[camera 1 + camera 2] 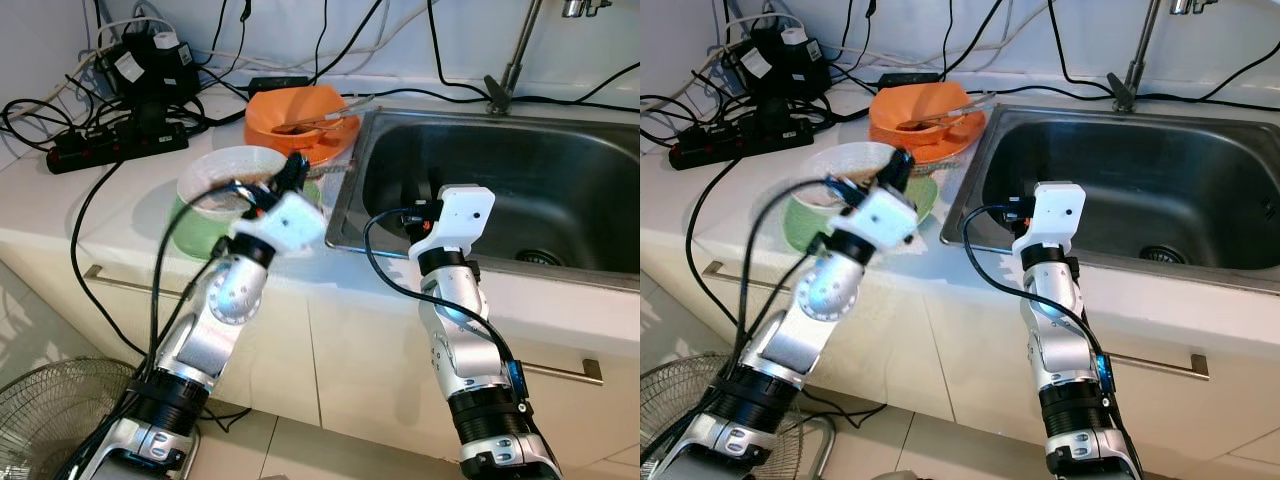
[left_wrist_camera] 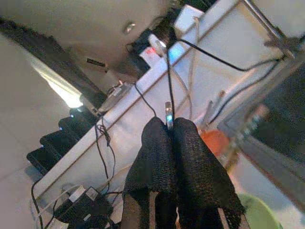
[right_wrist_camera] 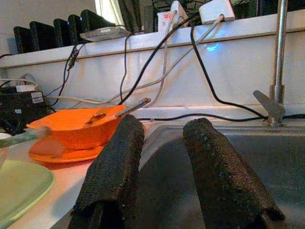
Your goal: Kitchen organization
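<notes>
A cream bowl (image 1: 225, 170) sits in a green dish (image 1: 195, 235) on the white counter (image 1: 60, 205). My left gripper (image 1: 292, 168) hovers at the bowl's far right rim, blurred. In the left wrist view the left gripper (image 2: 170, 125) is shut on a thin silver utensil tip (image 2: 168, 113). Behind it an orange bowl (image 1: 300, 108) with utensils (image 1: 322, 122) rests on an orange plate (image 1: 325, 148). My right gripper (image 1: 418, 205) is open and holds nothing at the sink's (image 1: 345, 215) front left corner, its fingers (image 3: 114, 157) pointing over the sink toward the back wall.
A faucet (image 1: 515, 60) stands behind the steel basin. A black power strip (image 1: 115, 140), chargers and tangled cables crowd the counter's back left. Cabinet fronts with bar handles (image 1: 570, 372) lie below, and a floor fan (image 1: 50, 410) stands at lower left.
</notes>
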### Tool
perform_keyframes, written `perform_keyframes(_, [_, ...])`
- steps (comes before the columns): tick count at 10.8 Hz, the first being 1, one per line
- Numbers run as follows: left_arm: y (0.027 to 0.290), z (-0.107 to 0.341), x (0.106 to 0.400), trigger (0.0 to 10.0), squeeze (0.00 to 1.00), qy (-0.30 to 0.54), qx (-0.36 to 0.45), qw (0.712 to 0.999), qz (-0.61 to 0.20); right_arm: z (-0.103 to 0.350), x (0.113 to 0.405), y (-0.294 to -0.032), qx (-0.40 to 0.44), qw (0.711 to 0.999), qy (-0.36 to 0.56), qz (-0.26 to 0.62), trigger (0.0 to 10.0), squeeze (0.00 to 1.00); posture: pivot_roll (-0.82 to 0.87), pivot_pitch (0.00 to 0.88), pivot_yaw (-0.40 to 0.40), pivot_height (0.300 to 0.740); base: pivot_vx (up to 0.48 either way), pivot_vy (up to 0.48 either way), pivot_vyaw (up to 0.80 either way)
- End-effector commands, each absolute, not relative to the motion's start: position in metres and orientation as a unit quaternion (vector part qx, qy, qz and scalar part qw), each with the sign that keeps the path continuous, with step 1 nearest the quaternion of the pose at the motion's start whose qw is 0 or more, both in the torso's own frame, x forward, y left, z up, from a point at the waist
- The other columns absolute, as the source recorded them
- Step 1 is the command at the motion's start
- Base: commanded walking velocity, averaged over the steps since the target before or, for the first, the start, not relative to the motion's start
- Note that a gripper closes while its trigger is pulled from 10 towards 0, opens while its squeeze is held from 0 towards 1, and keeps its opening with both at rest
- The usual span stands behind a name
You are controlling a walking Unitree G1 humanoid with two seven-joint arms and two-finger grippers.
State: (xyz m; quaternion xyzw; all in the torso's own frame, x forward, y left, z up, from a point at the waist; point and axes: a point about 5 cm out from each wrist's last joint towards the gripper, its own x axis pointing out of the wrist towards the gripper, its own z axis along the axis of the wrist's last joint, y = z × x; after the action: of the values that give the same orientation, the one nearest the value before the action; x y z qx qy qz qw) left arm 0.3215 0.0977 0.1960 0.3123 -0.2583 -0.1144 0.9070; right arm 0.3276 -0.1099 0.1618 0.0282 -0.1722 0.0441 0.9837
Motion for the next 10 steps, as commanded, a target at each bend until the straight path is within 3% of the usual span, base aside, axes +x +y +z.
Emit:
perform_keyframes(1, [0.101,0.212,0.323,10.0,0.0,-0.269,0.292,0.911,-0.109,0.162,0.328,-0.106,0.028,0.983,-0.173,0.054,10.0,0.0,0.07,0.0,0.07,0.74,0.0,0.0,0.0])
perform_keyframes(5, [0.096,0.218,0.32,10.0,0.0,-0.215,0.139,0.95,-0.181,0.162,0.328,-0.105,0.027,0.983,-0.172,0.06,10.0,0.0,0.07,0.0,0.066,0.74,0.0,0.0,0.0])
perform_keyframes(8, [0.099,0.256,0.316,10.0,0.0,-0.243,0.059,0.945,-0.213,0.16,0.328,-0.105,0.025,0.983,-0.169,0.063,10.0,0.0,0.07,0.0,0.062,0.74,0.0,0.0,0.0])
perform_keyframes(10, [0.107,0.284,0.312,10.0,0.0,-0.276,0.068,0.936,-0.207,0.16,0.328,-0.104,0.026,0.983,-0.168,0.065,10.0,0.0,0.07,0.0,0.061,0.74,0.0,0.0,0.0])
